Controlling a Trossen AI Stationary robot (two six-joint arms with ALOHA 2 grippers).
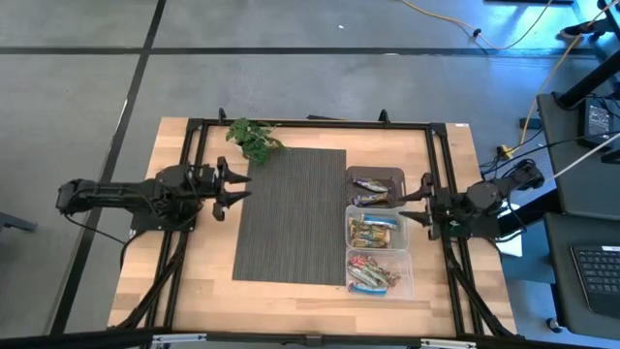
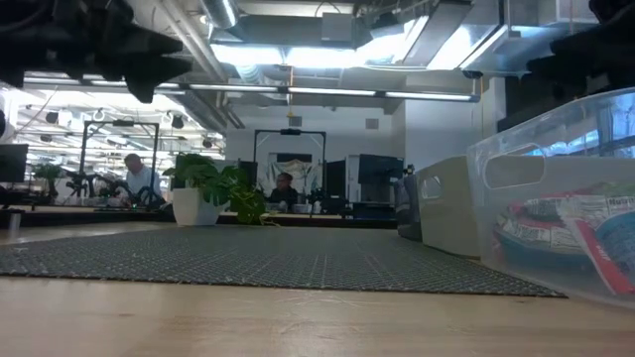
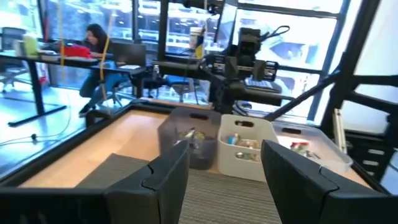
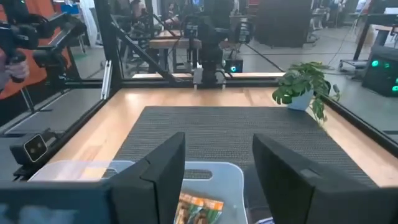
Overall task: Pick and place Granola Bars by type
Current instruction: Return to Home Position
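Observation:
The granola bars lie sorted in three small bins on the table's right side: purple-brown ones in the dark far bin, orange-tan ones in the white middle bin, blue-white-red ones in the clear near bin. My left gripper hovers open at the mat's left edge, pointing right. My right gripper hovers open just right of the bins, above the middle bin's edge, pointing left. Both touch nothing.
A dark woven mat covers the table's middle. A green plant sprig in a small white pot stands at the mat's far left corner. A black frame runs around the table. People sit at desks beyond.

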